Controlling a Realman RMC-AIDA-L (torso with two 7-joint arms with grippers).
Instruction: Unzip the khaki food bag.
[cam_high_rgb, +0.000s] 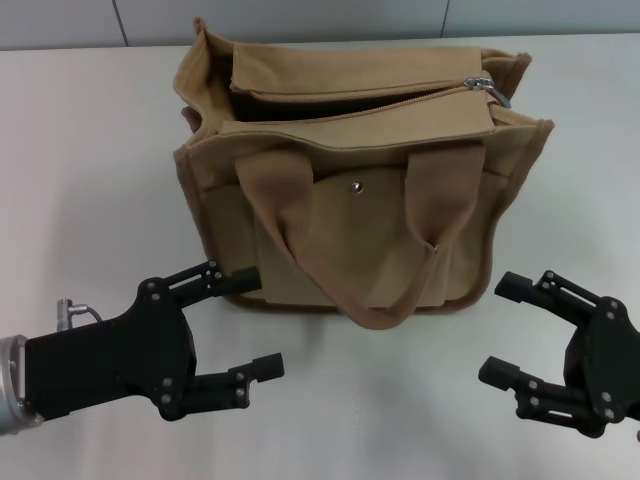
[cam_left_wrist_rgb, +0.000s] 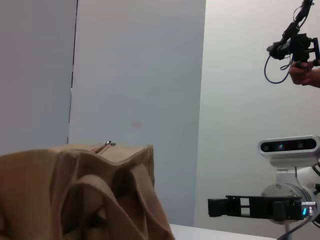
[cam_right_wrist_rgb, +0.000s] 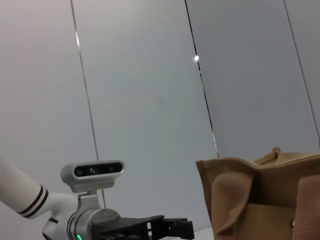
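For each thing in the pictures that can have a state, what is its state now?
Bag: upright on the table, held by neither gripper.
Zipper: open along most of its length; pull at the bag's right end.
Snap: looks fastened.
Handles: the near one hangs down over the front.
Left gripper: open, empty, in front of the bag.
Right gripper: open, empty, in front of the bag.

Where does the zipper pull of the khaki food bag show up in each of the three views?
Head view: the zipper pull lies at the bag's top, at the zipper's right end.
Left wrist view: a small metal glint on the bag's top edge, probably the pull.
Right wrist view: cannot tell; no metal shows on the bag's top.
Shared landmark: the khaki food bag itself.
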